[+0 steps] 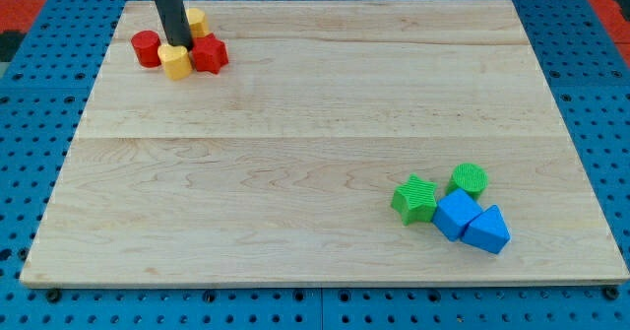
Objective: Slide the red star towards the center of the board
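The red star (209,54) lies near the board's top left corner. It touches a yellow block (176,62) on its left. A red cylinder (147,48) sits left of that, and another yellow block (197,21) lies just above the star. My tip (177,45) stands among this cluster, at the top of the lower yellow block and just left of the red star. The dark rod rises from it out of the view's top.
A second cluster lies at the lower right: a green star (415,198), a green cylinder (469,179), a blue cube (457,215) and a blue triangular block (487,230). The wooden board (315,143) rests on a blue pegboard.
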